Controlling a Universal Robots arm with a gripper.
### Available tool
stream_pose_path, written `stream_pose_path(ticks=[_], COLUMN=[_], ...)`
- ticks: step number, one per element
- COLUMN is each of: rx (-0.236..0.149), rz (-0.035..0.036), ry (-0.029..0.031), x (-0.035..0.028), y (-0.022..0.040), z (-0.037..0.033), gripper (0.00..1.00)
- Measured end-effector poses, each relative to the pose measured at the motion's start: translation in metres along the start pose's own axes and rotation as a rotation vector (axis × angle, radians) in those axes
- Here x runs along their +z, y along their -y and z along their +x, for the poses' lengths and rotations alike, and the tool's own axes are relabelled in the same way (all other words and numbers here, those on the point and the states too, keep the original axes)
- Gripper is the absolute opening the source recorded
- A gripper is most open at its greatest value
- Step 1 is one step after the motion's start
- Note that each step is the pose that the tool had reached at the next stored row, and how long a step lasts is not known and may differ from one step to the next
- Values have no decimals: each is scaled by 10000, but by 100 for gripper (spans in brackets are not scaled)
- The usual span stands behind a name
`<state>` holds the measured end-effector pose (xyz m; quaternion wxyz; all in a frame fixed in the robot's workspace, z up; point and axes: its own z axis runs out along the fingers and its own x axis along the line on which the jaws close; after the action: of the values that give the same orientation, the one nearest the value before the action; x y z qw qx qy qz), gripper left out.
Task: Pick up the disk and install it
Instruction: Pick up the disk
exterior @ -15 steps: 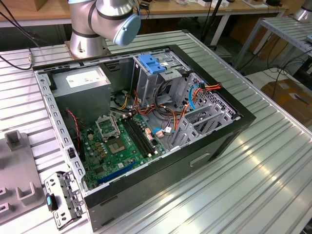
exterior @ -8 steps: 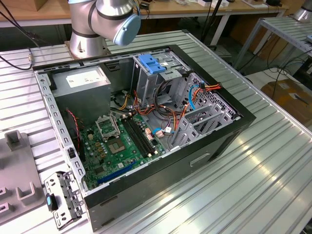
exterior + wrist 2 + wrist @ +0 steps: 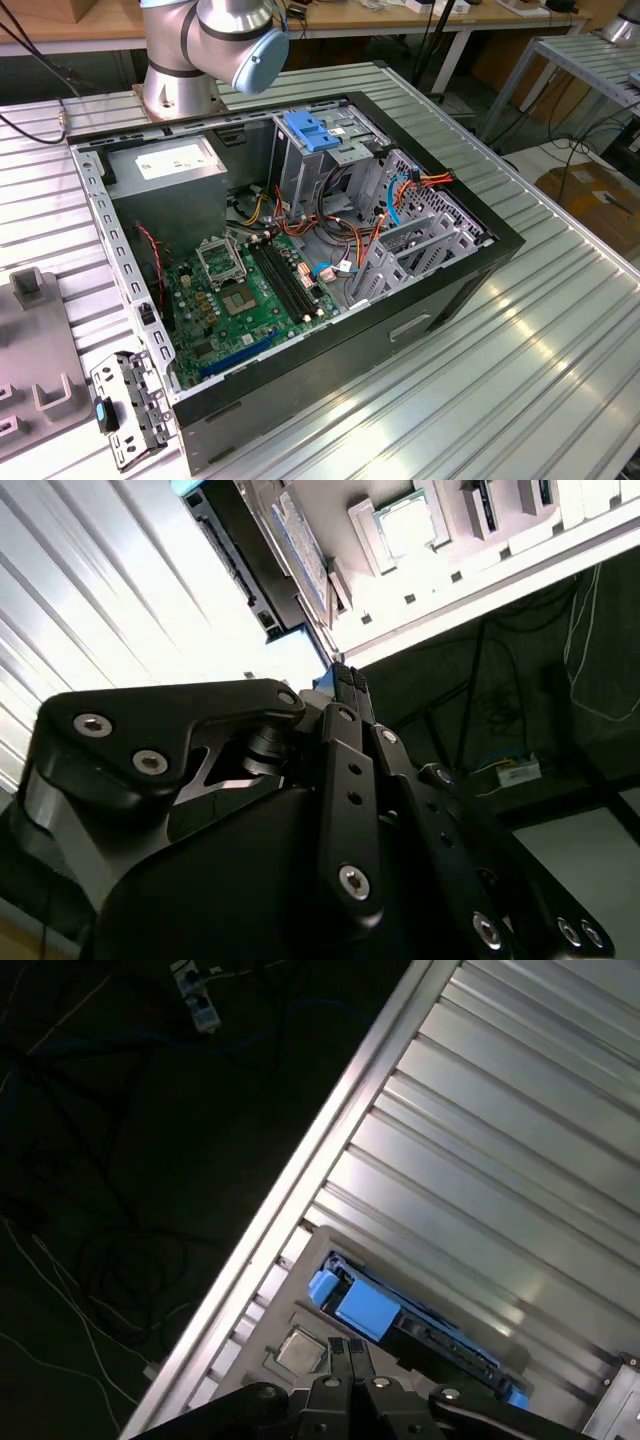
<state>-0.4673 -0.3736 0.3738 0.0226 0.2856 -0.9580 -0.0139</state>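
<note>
Just beyond the gripper (image 3: 350,1348), the disk (image 3: 380,1312).

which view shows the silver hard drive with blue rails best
The first wrist view: the flat silver-metal disk with blue plastic side rails sits beyond the gripper, one blue rail and its dark edge in sight. The second wrist view catches the disk's dark edge and a blue corner.

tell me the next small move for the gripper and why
Probably open the jaws: in the first wrist view the gripper is shut on nothing, and the disk with blue rails lies ahead of its tips, not yet grasped.
</note>
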Motion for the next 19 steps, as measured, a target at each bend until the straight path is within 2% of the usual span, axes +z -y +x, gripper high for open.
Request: stream_pose_path(ticks=[3, 4, 5, 7, 12, 15, 19], rx=[-647, -946, -1432, -2047, -3082, -3295, -3493], rz=[23, 33, 51, 73, 113, 215, 392], ry=[-26, -37, -57, -81, -117, -22, 157], x=[0, 0, 0, 0, 1, 3, 8], y=[0, 0, 0, 0, 0, 0, 1], z=[0, 0, 0, 0, 0, -1, -1], gripper=[11, 11, 11, 11, 11, 11, 11])
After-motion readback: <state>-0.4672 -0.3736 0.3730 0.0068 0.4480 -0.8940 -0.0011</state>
